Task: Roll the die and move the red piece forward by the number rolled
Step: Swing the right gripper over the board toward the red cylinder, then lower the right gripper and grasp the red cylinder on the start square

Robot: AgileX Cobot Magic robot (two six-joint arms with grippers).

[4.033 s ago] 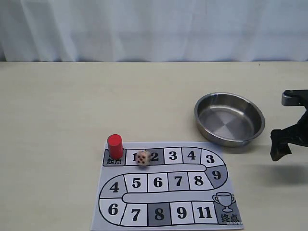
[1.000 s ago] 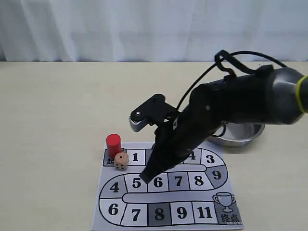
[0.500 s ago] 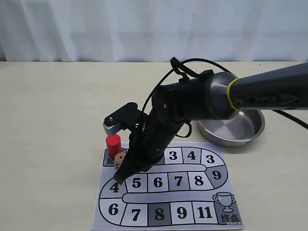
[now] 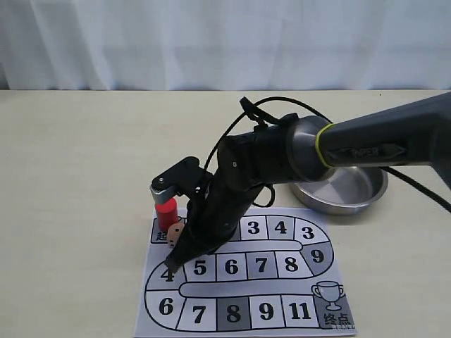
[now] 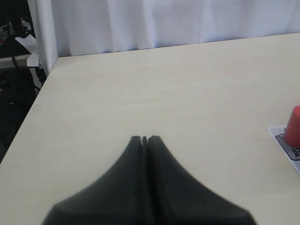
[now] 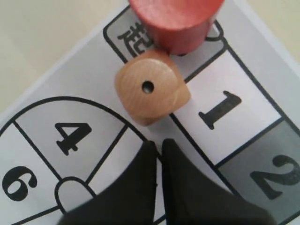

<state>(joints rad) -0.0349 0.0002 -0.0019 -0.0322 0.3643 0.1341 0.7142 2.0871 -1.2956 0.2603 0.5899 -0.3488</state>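
The die (image 6: 151, 86), a light wooden cube (so no long axis), turns a single dark pip toward the right wrist camera. It sits askew to the grid on the board (image 6: 243, 70), beside square 1 and just beside the upright red piece (image 6: 176, 21). The right end effector (image 6: 157, 145) hovers near it, fingers nearly together, empty. The left end effector (image 5: 144, 139) is closed over the bench (image 5: 164, 84).

**What the things are made of**

The die (image 6: 151, 91) is smooth pale wood; the red piece (image 6: 176, 23) looks smooth and dull; the game board (image 4: 239, 289) is thin printed paper; the bowl (image 4: 356, 184) is shiny metal; the table (image 4: 84, 155) is dull and pale; the curtain (image 4: 211, 42) is white cloth.
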